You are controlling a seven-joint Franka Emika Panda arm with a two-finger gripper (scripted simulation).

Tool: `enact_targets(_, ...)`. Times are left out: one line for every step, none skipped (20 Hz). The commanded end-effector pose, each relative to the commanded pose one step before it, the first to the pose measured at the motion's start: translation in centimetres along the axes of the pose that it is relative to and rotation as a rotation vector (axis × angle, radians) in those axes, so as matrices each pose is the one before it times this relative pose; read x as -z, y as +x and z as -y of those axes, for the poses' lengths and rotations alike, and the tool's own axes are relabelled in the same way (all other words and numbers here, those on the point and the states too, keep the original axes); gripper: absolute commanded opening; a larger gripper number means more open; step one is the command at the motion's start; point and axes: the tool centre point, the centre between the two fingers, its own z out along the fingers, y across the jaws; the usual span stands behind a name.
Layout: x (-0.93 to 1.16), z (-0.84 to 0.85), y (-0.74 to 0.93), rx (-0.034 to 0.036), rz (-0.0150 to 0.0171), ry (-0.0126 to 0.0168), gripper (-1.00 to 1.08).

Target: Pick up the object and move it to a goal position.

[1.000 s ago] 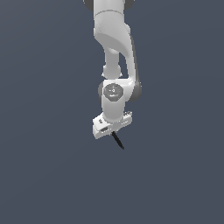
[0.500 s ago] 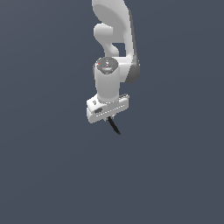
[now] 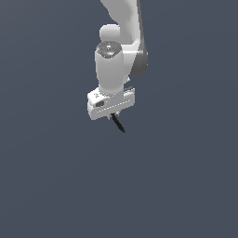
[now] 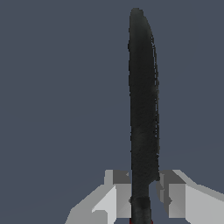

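Raised higher, end effector point(image 3: 115, 114) apparently grips the object point(image 3: 119, 124).

We see that the arm point(image 3: 122, 44) has carried the claw point(image 3: 114, 113) and the black stick point(image 3: 118, 123) clamped in it higher and toward the exterior view's left since a second ago.

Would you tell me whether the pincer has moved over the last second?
Yes: the pincer, shut on the stick, has risen toward the exterior view's top edge.
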Motion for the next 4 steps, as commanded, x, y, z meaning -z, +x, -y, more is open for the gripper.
enact_targets(0.548,0.012,-0.319,0.00033,0.00044,0.00044,-1.0)
enact_targets(0.114,-0.003,-0.06,0.0,0.0,0.0,-1.0)
enact_targets(0.068,-0.002,-0.036,0.0,0.0,0.0,-1.0)
enact_targets(0.023,-0.001,-0.012,0.0,0.0,0.0,-1.0)
